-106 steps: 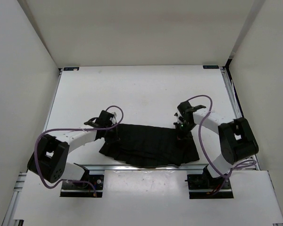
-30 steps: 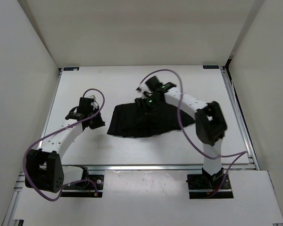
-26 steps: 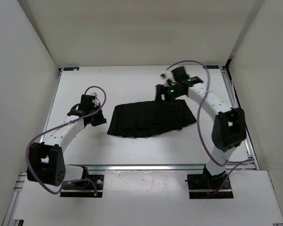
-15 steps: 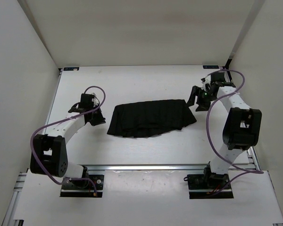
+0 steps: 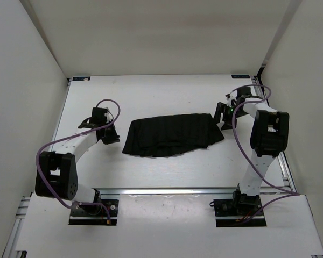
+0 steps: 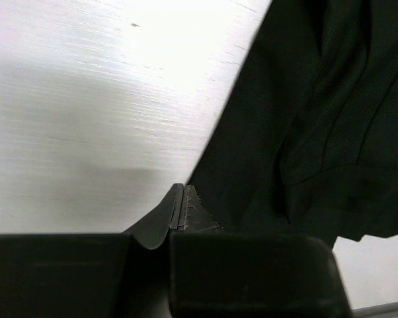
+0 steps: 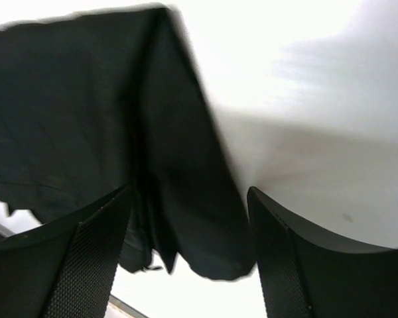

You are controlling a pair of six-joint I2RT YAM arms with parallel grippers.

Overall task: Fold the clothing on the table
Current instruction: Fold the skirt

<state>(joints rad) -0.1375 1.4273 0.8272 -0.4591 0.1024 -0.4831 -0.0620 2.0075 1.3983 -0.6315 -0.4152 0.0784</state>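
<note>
The clothing [image 5: 172,135], a black pleated garment, lies folded into a wide flat band in the middle of the white table [image 5: 167,97]. My left gripper [image 5: 112,137] sits low just off its left end, shut with nothing between the jaws. In the left wrist view the pressed-together fingertips [image 6: 180,193] point at the clothing's left edge [image 6: 305,132]. My right gripper [image 5: 221,115] hovers open beside the clothing's right end. In the right wrist view the clothing's right corner [image 7: 86,119] lies past my open right gripper [image 7: 186,222], not held.
White walls [image 5: 37,59] close the table in on the left, back and right. An aluminium rail [image 5: 167,190] runs along the near edge, with both arm bases in front of it. Purple cables [image 5: 110,105] loop off both arms.
The right arm has let go of the clothing and swung from above it out to its right end, jaws now closing. The clothing now lies flat. The left arm has moved aside and risen a little.
</note>
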